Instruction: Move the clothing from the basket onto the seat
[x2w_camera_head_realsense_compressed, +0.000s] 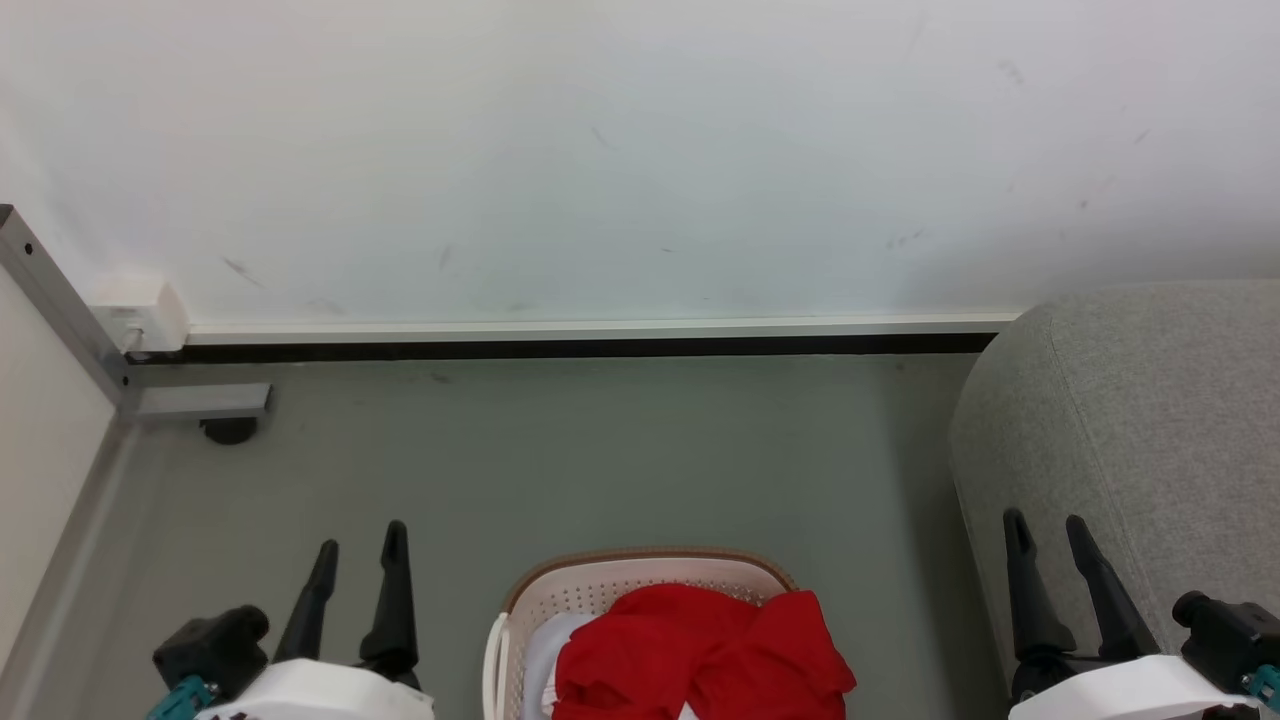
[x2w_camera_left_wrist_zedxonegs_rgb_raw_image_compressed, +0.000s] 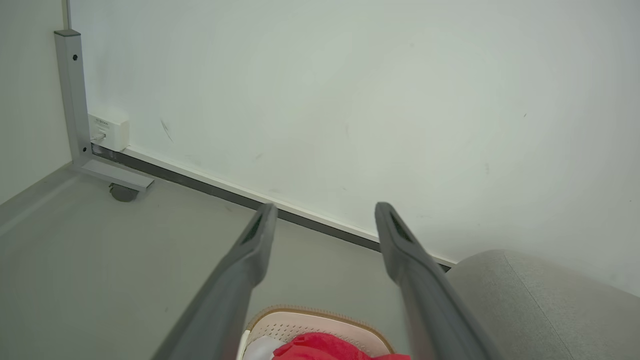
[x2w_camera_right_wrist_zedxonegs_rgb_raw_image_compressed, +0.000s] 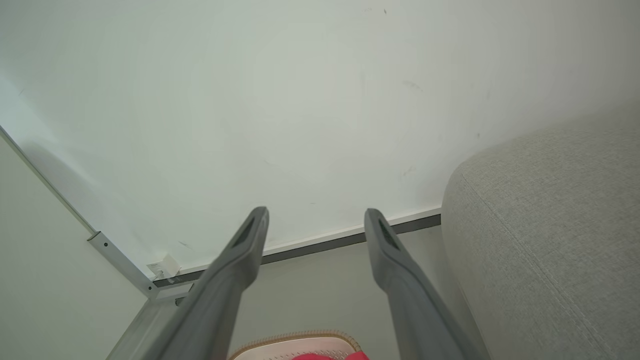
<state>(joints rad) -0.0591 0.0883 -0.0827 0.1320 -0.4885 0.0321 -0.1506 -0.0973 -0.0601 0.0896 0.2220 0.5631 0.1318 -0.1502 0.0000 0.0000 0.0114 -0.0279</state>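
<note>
Two grippers, one basket, one heap, one seat.

Head view. Left gripper (x2w_camera_head_realsense_compressed: 362, 537), lower left: long dark fingers parted by a moderate gap, holding nothing. Right gripper (x2w_camera_head_realsense_compressed: 1045, 518), lower right: likewise parted and unladen, its fingers standing in front of the large grey fabric-upholstered seat (x2w_camera_head_realsense_compressed: 1130, 420) at the right edge. Bright red fabric clothing (x2w_camera_head_realsense_compressed: 700, 650), bottom centre, heaped in the oval white perforated plastic basket with brown rim (x2w_camera_head_realsense_compressed: 650, 553). The heap's long axis runs left to right. It lies between the grippers and lower in frame than both sets of tips, with neither arm clearly nearer. White liner cloth (x2w_camera_head_realsense_compressed: 545, 640) at the heap's left. Grey floor (x2w_camera_head_realsense_compressed: 600, 450) separates basket from seat. Grey metal post (x2w_camera_head_realsense_compressed: 50, 290) and white socket box (x2w_camera_head_realsense_compressed: 140, 312), left edge, well apart from the work.

Left wrist view. Left gripper (x2w_camera_left_wrist_zedxonegs_rgb_raw_image_compressed: 326, 207) parted; clothing (x2w_camera_left_wrist_zedxonegs_rgb_raw_image_compressed: 320, 347) at bottom centre between the fingers, seat (x2w_camera_left_wrist_zedxonegs_rgb_raw_image_compressed: 540, 300) lower right.

Right wrist view. Right gripper (x2w_camera_right_wrist_zedxonegs_rgb_raw_image_compressed: 316, 212) parted; basket (x2w_camera_right_wrist_zedxonegs_rgb_raw_image_compressed: 295, 335) at the bottom edge, seat (x2w_camera_right_wrist_zedxonegs_rgb_raw_image_compressed: 550, 225) just right. Probably this arm has the shorter carry.
</note>
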